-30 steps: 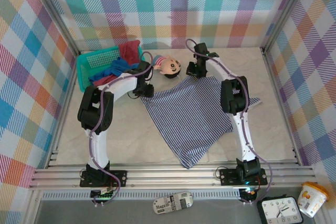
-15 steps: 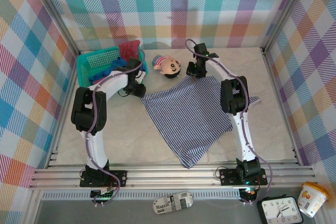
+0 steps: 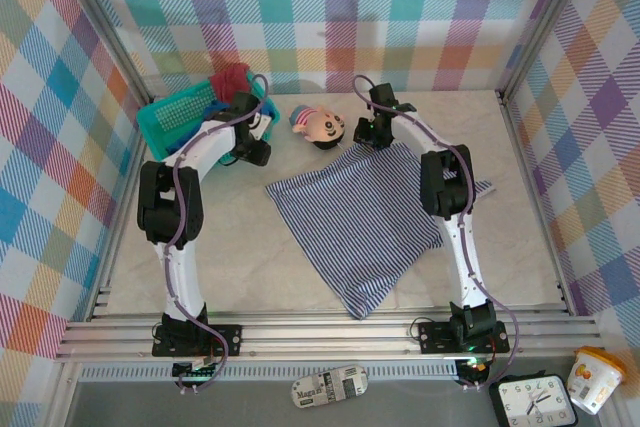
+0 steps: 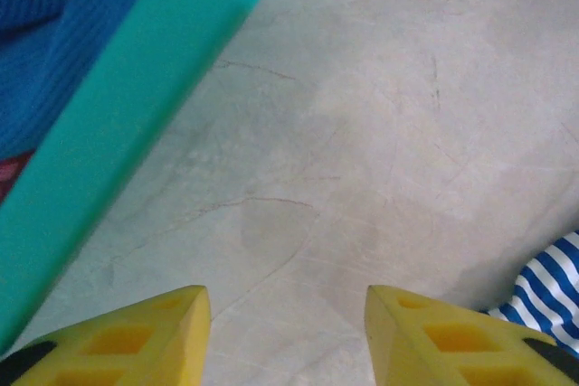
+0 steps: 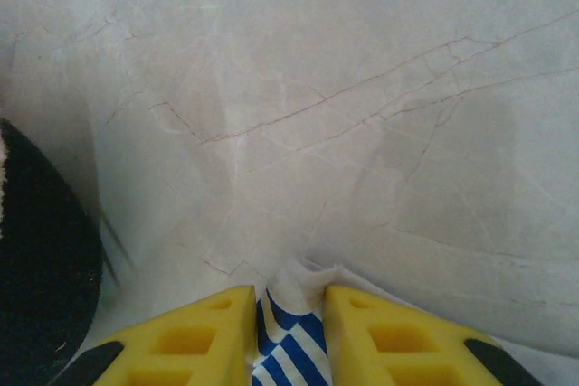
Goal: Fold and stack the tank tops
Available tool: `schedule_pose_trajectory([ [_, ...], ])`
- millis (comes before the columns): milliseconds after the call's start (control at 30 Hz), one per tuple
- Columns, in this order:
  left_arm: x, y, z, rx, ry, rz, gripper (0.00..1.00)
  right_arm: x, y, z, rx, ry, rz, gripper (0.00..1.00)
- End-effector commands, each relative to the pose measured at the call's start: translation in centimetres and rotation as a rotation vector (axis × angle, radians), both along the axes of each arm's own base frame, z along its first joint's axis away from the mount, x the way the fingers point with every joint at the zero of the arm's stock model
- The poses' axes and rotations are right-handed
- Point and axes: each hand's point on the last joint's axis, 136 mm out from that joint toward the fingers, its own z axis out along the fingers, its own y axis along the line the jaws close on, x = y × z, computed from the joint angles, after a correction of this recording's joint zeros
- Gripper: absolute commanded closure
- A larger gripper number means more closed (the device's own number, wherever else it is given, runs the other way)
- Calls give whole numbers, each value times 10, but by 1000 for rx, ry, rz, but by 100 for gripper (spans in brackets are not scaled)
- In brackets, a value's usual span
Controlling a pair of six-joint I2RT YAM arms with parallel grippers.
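The navy-and-white striped tank top (image 3: pixel 365 217) lies spread flat on the table centre. My right gripper (image 3: pixel 377 137) is shut on its far corner (image 5: pixel 291 336), the cloth pinched between the yellow fingers (image 5: pixel 199 341). My left gripper (image 3: pixel 255 147) hangs open over bare table beside the teal basket, nothing between its fingers (image 4: pixel 118 341); a striped edge (image 4: pixel 547 291) shows at the lower right of its view. The bright blue top (image 4: pixel 45 33) and the dark red top (image 3: pixel 232 77) sit bunched in the basket.
The teal mesh basket (image 3: pixel 170 115) stands at the back left. A big-headed doll (image 3: pixel 322 125) lies between the two grippers at the back. Plaid walls close in the table on three sides.
My left gripper has moved away from the striped top's left corner, back toward the basket. The striped top lies much as before. The right gripper has not moved.
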Motion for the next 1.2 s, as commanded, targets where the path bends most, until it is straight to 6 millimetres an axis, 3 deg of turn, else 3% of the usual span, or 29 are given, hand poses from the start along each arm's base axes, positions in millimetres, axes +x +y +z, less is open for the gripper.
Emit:
schedule_pose_trajectory([
  [0, -22, -6, -1, -64, 63, -30, 47, -19, 0, -14, -23, 61, 18, 73],
  [167, -63, -21, -14, -159, 158, -97, 40, -13, 4, -1, -4, 14, 32, 71],
  [267, -74, -22, -27, -153, 196, -122, 40, -10, 4, 9, -3, -13, 36, 67],
  [400, -75, -33, -36, -185, 202, -159, 40, -8, 7, 17, 8, -34, 36, 65],
  [833, -80, -50, -65, -190, 290, -193, 44, -11, 6, -13, -28, 53, 10, 63],
  [1167, -75, -64, -63, -232, 279, -199, 53, -19, 1, -36, -108, 118, -4, 70],
])
